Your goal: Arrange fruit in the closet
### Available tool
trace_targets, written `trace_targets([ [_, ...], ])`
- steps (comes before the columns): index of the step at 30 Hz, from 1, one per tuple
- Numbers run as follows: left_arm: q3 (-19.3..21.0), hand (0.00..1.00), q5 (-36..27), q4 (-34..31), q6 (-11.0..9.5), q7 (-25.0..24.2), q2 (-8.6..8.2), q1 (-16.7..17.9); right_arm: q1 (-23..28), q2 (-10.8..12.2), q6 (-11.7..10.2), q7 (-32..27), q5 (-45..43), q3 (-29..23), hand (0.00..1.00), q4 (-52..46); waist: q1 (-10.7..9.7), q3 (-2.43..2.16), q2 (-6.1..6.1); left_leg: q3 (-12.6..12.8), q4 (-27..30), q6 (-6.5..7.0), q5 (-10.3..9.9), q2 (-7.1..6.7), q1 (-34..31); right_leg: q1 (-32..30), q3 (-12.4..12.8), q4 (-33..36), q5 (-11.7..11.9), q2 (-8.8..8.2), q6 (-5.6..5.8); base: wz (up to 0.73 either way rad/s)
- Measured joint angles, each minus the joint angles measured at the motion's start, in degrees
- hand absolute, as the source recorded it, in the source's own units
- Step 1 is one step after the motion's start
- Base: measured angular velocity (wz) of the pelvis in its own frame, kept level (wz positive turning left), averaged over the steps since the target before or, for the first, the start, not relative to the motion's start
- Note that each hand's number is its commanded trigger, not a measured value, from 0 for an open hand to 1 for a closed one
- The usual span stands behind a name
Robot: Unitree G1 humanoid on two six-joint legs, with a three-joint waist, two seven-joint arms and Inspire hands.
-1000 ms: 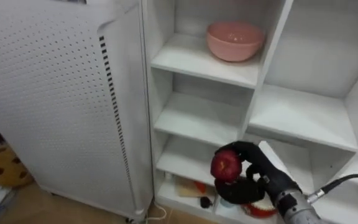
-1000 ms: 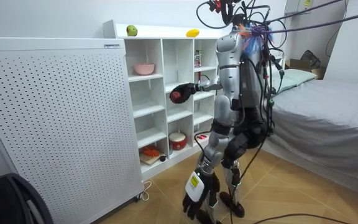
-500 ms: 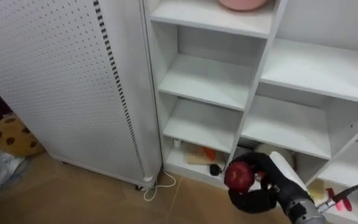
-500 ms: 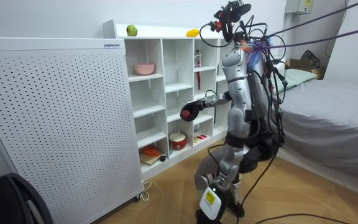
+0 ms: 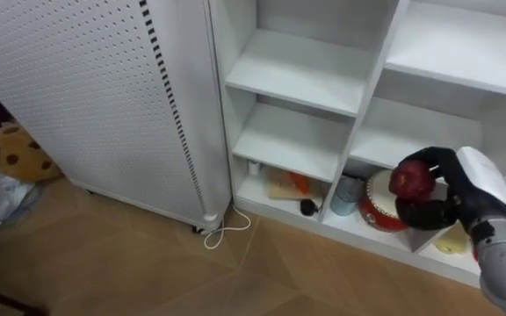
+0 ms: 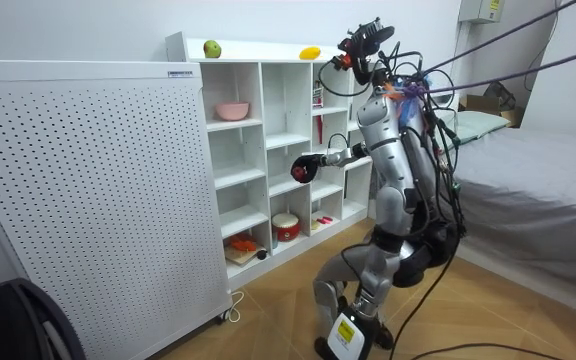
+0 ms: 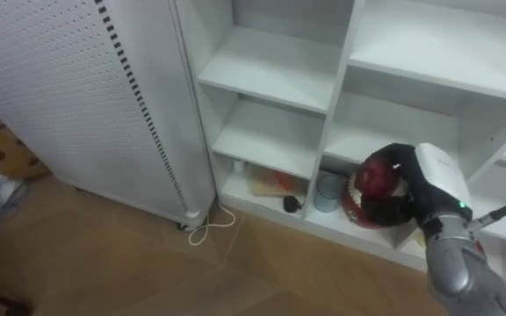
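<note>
Robot's standing at the white closet (image 5: 301,68), right hand (image 5: 453,191) fingers wrapped round 1 red apple (image 5: 410,180), held by the lower shelves.

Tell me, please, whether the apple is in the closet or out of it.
Out: the right hand is curled round the apple, holding it in front of the closet, on no shelf.

Right arm enters from the lower right, with the forearm reaching forward below shoulder height in the room view. Right hand (image 5: 453,195) has its white back turned to the right. The dark fingers (image 5: 437,160) and thumb are curled round a red apple (image 5: 410,180). Robot stands with knees bent, torso leaning slightly forward.
</note>
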Motion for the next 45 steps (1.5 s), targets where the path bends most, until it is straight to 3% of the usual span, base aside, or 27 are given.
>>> trace_targets([
  [5,0.0,0.00,0.0,-3.9,1.0,0.0,1.40,2.2,-1.8,-0.2,2.3,-2.3,0.1,1.8,1.00,2.7,0.1,0.01,-0.93,0.1,0.0,0.18,0.0,-0.06,-1.8,-1.6,-0.2,0.0,-0.1,-0.42,0.21,0.04],
  [9,0.0,0.00,-1.0,-6.5,1.4,0.0,3.04,4.0,-4.7,-0.2,2.5,-4.5,2.7,2.5,1.00,6.7,0.2,0.26,-1.41,0.4,-0.1,0.73,-0.3,-0.20,-2.3,-1.8,-0.2,0.0,-0.2,-0.66,0.52,0.06],
  [15,0.0,0.00,-1.2,-7.7,2.9,0.1,3.52,4.6,-10.4,-1.3,4.1,-11.1,6.0,3.1,1.00,11.2,0.2,0.56,-2.06,0.9,0.1,1.60,-0.6,0.04,-3.6,-3.1,0.1,0.0,-0.5,-0.69,0.91,0.01],
  [22,0.0,0.00,-1.1,-8.1,4.2,0.7,3.91,4.6,-11.7,-3.1,5.8,-15.7,6.6,4.6,1.00,14.2,0.6,0.60,-2.04,1.5,0.1,1.95,-0.8,-0.05,-4.3,-3.6,-0.3,0.1,-1.1,-1.41,1.19,0.05],
  [26,-0.2,0.00,-1.2,-8.3,4.2,2.3,4.72,5.1,-11.7,-4.9,6.7,-17.2,6.9,6.2,1.00,15.6,2.6,0.59,-1.76,1.6,-0.1,2.13,-0.9,-0.19,-4.1,-3.4,-0.3,0.1,-1.3,-1.73,1.30,0.01],
  [31,-0.2,0.00,-1.0,-8.3,4.6,2.8,5.29,6.5,-11.9,-5.3,6.9,-18.9,7.0,6.6,1.00,16.4,3.7,0.65,-1.19,1.6,-0.4,2.24,-1.0,-1.05,-2.8,-2.1,-0.3,0.5,-2.0,-2.62,1.70,0.12],
  [32,-0.1,0.00,-1.1,-8.3,4.6,2.9,5.29,6.9,-12.4,-5.3,6.9,-19.6,7.1,6.6,0.85,17.4,4.1,0.64,-1.16,1.6,-0.4,2.29,-1.0,-1.09,-2.7,-1.9,-0.4,0.5,-2.1,-2.68,1.79,0.06],
  [33,-0.1,0.00,-1.0,-8.2,4.7,2.9,5.28,7.1,-12.7,-5.6,6.9,-20.4,8.1,6.6,0.15,18.2,4.6,0.65,-1.18,1.6,-0.4,2.31,-1.0,-1.22,-2.6,-1.9,-0.4,0.6,-2.2,-2.89,1.79,0.08],
  [34,-0.2,0.00,-1.0,-8.3,4.8,2.9,5.27,7.2,-12.7,-5.6,7.0,-20.7,8.9,6.6,0.00,18.4,4.7,0.65,-1.18,1.7,-0.4,2.34,-1.1,-1.40,-2.6,-1.9,-0.4,0.8,-2.4,-3.14,1.81,0.16],
  [39,-0.2,0.00,-1.1,-8.3,5.1,4.1,5.36,7.4,-12.8,-6.0,6.9,-23.2,15.0,6.6,0.00,20.1,4.8,0.76,-1.39,1.5,-0.3,2.42,-1.1,-3.02,-2.4,-1.7,-0.3,2.1,-3.3,-4.71,2.32,0.15],
  [45,-0.2,0.00,-1.1,-8.4,5.1,5.1,5.37,7.4,-13.3,-6.7,7.0,-25.0,17.3,6.7,0.00,20.1,4.7,0.97,-1.87,1.7,0.0,2.61,-1.2,-2.98,-2.5,-1.7,-0.3,2.3,-3.4,-4.90,2.32,0.01],
])
